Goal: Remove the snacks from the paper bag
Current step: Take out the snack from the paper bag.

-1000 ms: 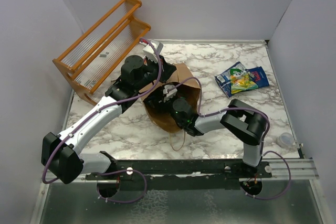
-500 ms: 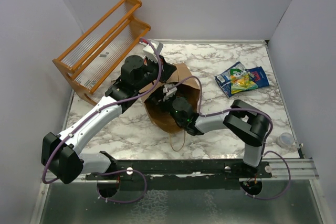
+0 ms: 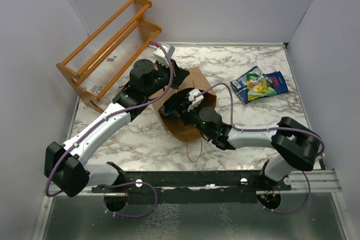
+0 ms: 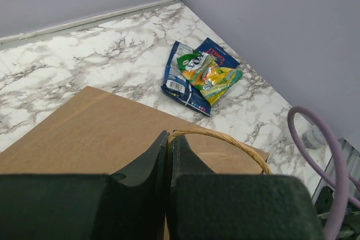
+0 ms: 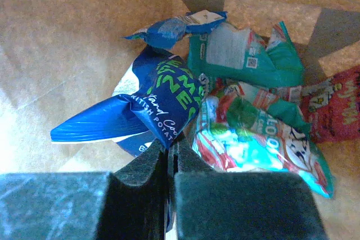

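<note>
Right wrist: right gripper [image 5: 169, 145] pinching dark blue packet [image 5: 163, 96] edge inside paper bag [image 5: 67, 37]; left gripper [image 4: 169, 140] clamped on its handle. Likely light, slippery film; hold seam.

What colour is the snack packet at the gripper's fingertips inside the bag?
Dark blue packet with green lettering; the right wrist view shows it best.

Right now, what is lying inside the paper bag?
In the paper bag lie a dark blue packet, pinched by the shut right gripper, a small blue packet, a teal packet, a teal-and-red packet and a red packet. Whatever lies beneath is covered.
</note>
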You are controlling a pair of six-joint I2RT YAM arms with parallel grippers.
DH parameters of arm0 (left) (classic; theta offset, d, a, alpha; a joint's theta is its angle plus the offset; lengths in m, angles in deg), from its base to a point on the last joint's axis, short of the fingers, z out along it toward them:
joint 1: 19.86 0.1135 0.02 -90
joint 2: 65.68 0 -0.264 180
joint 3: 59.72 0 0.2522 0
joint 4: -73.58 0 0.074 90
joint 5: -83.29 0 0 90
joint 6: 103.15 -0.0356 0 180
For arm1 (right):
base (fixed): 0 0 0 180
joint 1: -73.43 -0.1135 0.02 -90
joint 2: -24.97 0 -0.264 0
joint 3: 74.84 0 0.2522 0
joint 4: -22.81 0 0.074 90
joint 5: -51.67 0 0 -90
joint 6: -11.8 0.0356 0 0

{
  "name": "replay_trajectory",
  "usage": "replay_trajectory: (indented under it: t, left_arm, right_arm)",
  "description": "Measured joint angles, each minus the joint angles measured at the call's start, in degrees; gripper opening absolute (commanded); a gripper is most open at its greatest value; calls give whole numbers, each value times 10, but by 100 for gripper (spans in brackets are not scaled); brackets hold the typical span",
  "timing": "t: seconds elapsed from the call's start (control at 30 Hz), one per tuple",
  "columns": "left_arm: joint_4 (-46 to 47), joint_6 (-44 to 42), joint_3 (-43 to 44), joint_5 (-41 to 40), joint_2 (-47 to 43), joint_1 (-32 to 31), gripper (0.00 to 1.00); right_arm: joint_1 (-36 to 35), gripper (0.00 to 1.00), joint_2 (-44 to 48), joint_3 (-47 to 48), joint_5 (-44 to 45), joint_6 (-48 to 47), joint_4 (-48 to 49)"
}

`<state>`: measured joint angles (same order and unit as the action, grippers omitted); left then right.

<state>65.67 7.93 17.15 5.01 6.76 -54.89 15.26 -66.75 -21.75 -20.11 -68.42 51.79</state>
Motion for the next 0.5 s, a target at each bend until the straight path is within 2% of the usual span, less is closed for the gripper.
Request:
replay_trajectory:
  t: [0.3, 0.5]
  left_arm:
    - [0, 0, 0, 0, 0, 0, 0]
    - [0, 0, 0, 0, 0, 0, 0]
  right_arm:
    - [0, 1, 143, -39, -1, 9, -84]
    - [0, 1, 232, -42, 7, -22, -141]
